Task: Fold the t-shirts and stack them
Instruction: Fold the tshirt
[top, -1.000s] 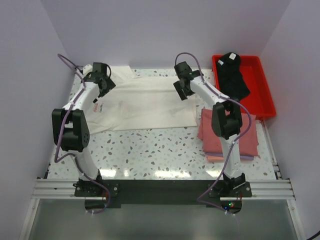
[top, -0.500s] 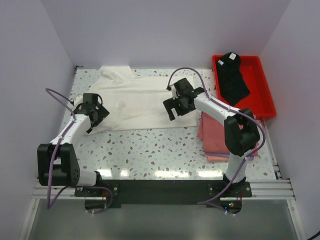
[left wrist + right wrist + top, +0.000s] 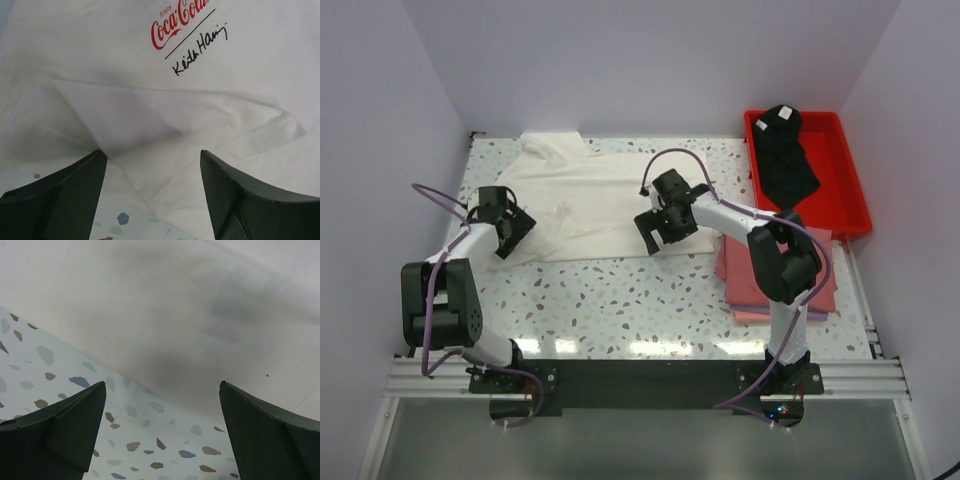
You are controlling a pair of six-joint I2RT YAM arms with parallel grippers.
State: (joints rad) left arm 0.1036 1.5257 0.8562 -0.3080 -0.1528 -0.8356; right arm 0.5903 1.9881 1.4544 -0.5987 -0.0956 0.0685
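Left wrist: L end effector (image 3: pixel 151 156) released, R end effector (image 3: pixel 162 386) too. Coca-Cola t-shirt (image 3: pixel 235 105) prob. limp, light; I'd pinch near-edge corners.

Red print (image 3: pixel 181 22): "Enjoy Coca-Cola" | black signature (image 3: pixel 200 50) beneath slanted rule: "Keith Haring" | carrier: white t-shirt (image 3: pixel 125 115) | place: ahead of left pincer (image 3: pixel 152 154), slightly right
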